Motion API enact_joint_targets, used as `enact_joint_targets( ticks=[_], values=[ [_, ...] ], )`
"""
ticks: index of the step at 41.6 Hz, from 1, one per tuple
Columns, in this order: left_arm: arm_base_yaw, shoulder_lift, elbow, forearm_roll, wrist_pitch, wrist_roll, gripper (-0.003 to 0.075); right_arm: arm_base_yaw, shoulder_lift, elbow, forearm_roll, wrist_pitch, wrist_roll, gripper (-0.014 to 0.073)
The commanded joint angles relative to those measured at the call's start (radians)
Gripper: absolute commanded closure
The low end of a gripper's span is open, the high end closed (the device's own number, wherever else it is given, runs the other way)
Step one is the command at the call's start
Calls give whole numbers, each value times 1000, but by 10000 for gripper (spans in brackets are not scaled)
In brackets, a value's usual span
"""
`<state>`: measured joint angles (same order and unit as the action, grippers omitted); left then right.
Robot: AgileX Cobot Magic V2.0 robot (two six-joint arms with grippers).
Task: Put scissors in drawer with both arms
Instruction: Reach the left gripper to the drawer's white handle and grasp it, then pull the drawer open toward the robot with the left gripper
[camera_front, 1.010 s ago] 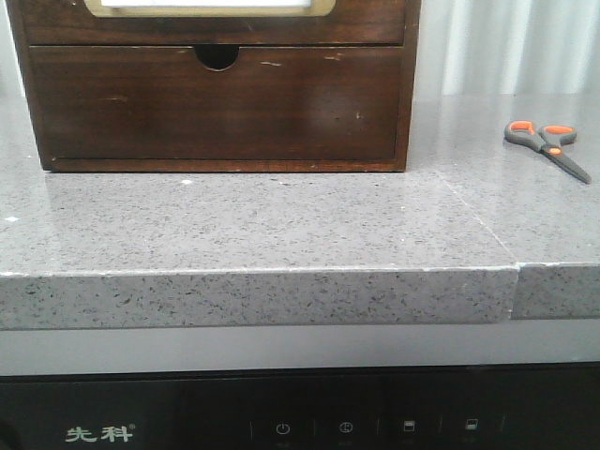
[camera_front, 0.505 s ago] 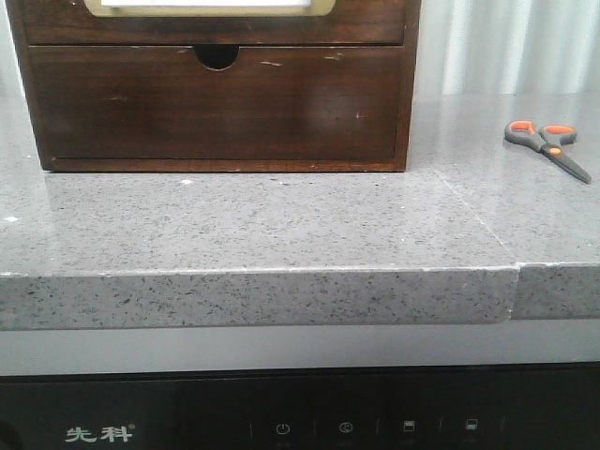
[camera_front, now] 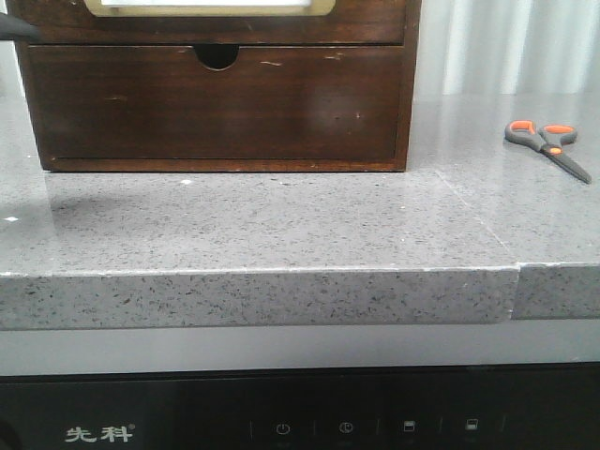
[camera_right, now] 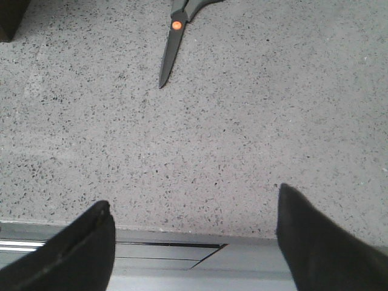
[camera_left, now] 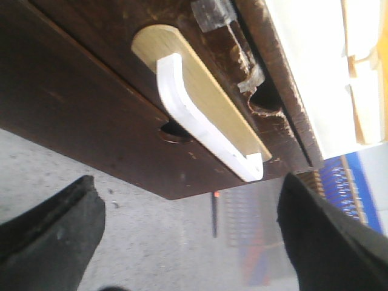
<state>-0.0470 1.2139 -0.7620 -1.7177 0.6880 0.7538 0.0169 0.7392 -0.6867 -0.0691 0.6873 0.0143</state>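
The scissors (camera_front: 546,143) lie flat on the grey counter at the far right, handles to the left and blades pointing right and toward me. They also show in the right wrist view (camera_right: 176,36), blades closed. The drawer (camera_front: 211,9) with the white tan-edged panel is the top one of the wooden cabinet, shut, cut off by the frame's top. In the left wrist view its white panel (camera_left: 206,133) is close ahead. My left gripper (camera_left: 188,182) is open and empty in front of it; its dark tip (camera_front: 14,28) shows at the cabinet's left. My right gripper (camera_right: 193,197) is open and empty over the counter's front edge, short of the scissors.
The lower plain drawer (camera_front: 216,108) with a half-round notch (camera_front: 217,56) is shut. A seam (camera_front: 478,220) runs across the counter between cabinet and scissors. A dark appliance panel (camera_front: 281,417) sits below the counter's front edge.
A dark tip of my left gripper has come into the front view at the cabinet's upper left. The scissors and drawers have not moved.
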Motion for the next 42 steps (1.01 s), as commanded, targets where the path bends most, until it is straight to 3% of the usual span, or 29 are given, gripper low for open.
enact_joint_targets(
  ticks=[1, 11, 30, 42],
  values=[
    [1, 45, -64, -143, 107, 50, 194, -5, 1, -24, -14, -64, -6, 21],
    [1, 201, -175, -143, 181, 44, 270, -5, 1, -24, -14, -64, -6, 21],
    [1, 318, -285, -143, 169, 20, 290, -5, 1, -24, -14, -64, -6, 21],
    [5, 320, -285, -143, 212, 20, 582, -5, 1, -24, -14, -64, -6, 21]
  ],
)
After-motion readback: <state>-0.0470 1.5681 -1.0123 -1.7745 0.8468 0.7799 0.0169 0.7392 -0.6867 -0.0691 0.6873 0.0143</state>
